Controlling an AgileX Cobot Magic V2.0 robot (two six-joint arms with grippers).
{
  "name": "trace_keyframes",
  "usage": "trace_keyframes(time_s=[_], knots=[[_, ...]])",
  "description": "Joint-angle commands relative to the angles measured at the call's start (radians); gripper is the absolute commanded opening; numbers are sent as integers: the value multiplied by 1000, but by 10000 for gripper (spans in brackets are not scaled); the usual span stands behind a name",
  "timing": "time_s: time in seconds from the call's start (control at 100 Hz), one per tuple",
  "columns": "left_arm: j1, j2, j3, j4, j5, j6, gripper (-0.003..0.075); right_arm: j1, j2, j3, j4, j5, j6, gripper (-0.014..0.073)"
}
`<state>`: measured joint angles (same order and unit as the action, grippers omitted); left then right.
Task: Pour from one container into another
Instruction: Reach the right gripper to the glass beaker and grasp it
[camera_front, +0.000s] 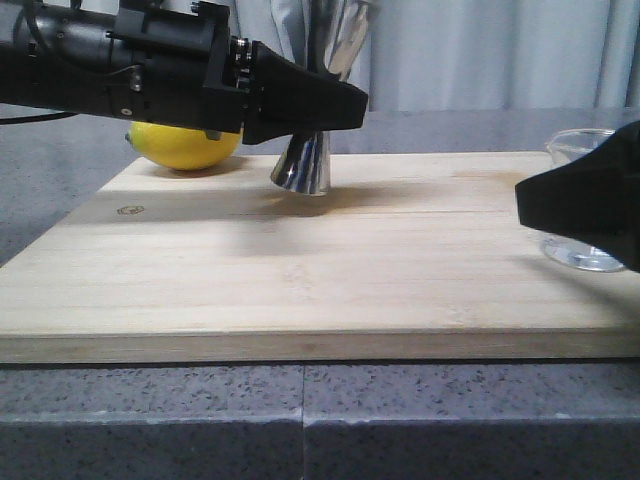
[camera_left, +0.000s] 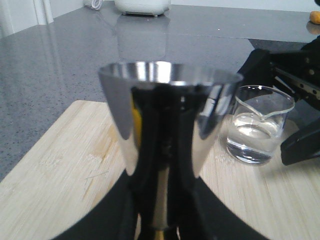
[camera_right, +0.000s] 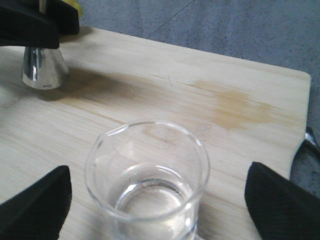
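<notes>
The glass beaker (camera_right: 147, 182) stands upright between the right gripper's (camera_right: 150, 200) 2 wide-open fingers, untouched, while the left gripper (camera_front: 310, 105) seemingly clamps the steel jigger (camera_front: 303, 165).

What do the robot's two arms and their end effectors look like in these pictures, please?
Both are matte black. The left arm is a blocky housing with small screws, a thin black cable at its rear, and a tapering left end effector with broad, flat fingers. Of the right end effector only black wedge-shaped fingers, smooth and unmarked, and part of the linkage behind them show. No lettering is legible.
</notes>
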<state>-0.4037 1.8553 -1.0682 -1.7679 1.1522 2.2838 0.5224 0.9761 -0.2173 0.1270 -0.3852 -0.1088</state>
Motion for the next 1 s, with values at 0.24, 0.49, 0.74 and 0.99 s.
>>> trace_keyframes(time_s=[0.24, 0.49, 0.74, 0.99], knots=[[-10, -45, -28, -83, 108, -4, -19, 23, 148, -21, -24, -269, -10, 638], [-10, -45, -28, -83, 108, -4, -19, 23, 178, -21, -24, -297, -8, 638], [-10, -45, -28, -83, 108, -4, -19, 23, 178, -21, -22, -289, -2, 636], [-10, -45, -28, -83, 108, -4, -19, 23, 178, -21, -22, -263, 13, 636]])
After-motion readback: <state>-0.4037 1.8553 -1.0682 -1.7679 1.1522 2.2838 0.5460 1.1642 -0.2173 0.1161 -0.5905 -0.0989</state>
